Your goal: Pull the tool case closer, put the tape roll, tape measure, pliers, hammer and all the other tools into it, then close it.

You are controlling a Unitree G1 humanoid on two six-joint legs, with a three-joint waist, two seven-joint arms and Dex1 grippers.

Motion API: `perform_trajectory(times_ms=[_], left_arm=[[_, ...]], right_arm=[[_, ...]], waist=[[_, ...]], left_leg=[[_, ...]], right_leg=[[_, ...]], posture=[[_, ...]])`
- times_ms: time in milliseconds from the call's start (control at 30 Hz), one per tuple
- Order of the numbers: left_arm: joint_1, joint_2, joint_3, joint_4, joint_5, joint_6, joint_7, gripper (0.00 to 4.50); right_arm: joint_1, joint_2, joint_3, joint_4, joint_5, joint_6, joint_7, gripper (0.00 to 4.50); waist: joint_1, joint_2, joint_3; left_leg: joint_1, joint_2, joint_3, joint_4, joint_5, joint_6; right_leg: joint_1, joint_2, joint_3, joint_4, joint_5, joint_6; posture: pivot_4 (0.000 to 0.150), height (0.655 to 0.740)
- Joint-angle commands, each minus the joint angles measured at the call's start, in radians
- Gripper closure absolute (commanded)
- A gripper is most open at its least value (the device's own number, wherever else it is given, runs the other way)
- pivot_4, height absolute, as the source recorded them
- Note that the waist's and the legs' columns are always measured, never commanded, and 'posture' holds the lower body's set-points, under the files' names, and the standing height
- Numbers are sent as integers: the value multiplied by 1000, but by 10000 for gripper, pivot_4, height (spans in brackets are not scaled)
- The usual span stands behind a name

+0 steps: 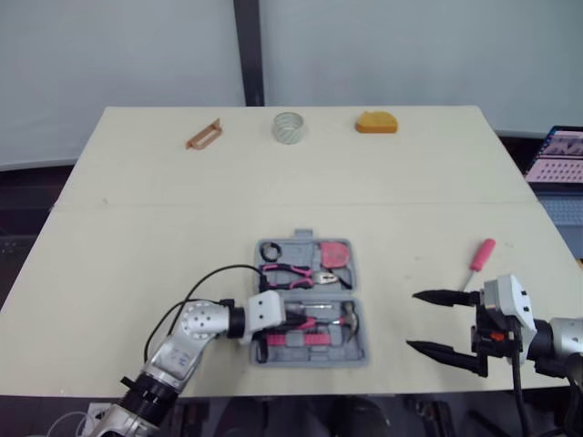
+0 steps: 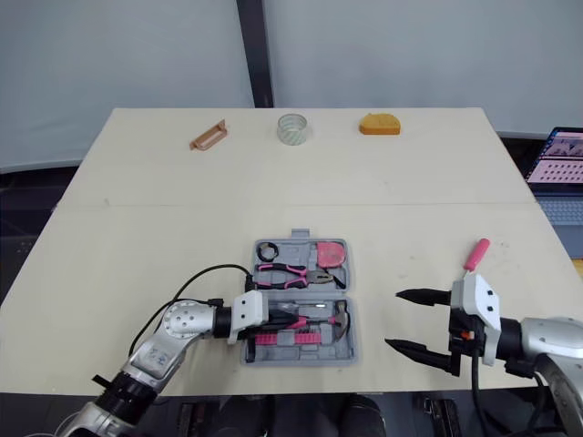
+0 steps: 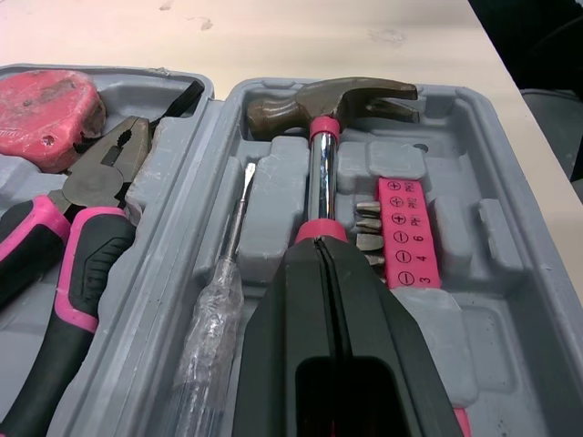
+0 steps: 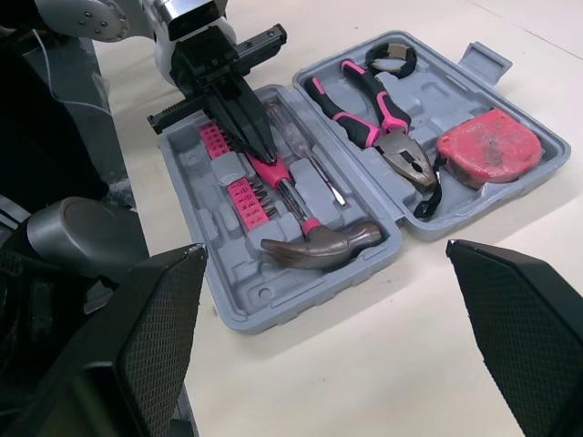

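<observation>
Left wrist view, hammer (image 3: 328,102) beneath closed jaws, in tool case (image 3: 533,214)

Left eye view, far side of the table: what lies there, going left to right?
Brown frame-shaped piece → tape roll → orange block.

bright, even light covers the pale beige tabletop (image 1: 137,228); shadows are faint and soft, and the chrome hammer shaft (image 3: 321,182) carries a white glint.
</observation>
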Motion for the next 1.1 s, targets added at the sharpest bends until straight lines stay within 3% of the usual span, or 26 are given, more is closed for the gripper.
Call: perform_trajectory(times_ms=[33,600,767,1100], left_arm=[[34,12,-49,77,66,48,3,44639],[48,-26,-83,161,77,72,5,44639],[53,-34,-91,195,86,78,9,44639],[72,-38,-101,235,87,99,-2,44639]], right_arm=[[12,-3,-49,-41,22,3,-8,0],[19,-7,-71,-52,27,25,-3,0],[16,-11,-70,-48,26,26,2,0],[19,-14,-72,-53,31,31,0,0]], waist=[[1,2,-2],[8,12,-15],[15,14,-18],[18,16,-33]], left_leg=[[0,0,0,0,0,0],[4,-1,1,-1,-1,1],[16,0,2,-3,-4,2],[17,0,2,-3,-6,3]], right_leg=[[0,0,0,0,0,0],[4,0,1,-2,0,0],[18,0,1,-7,0,1],[19,0,1,-9,0,1]], posture=[[1500,7400],[1500,7400],[1500,7400],[1500,7400]])
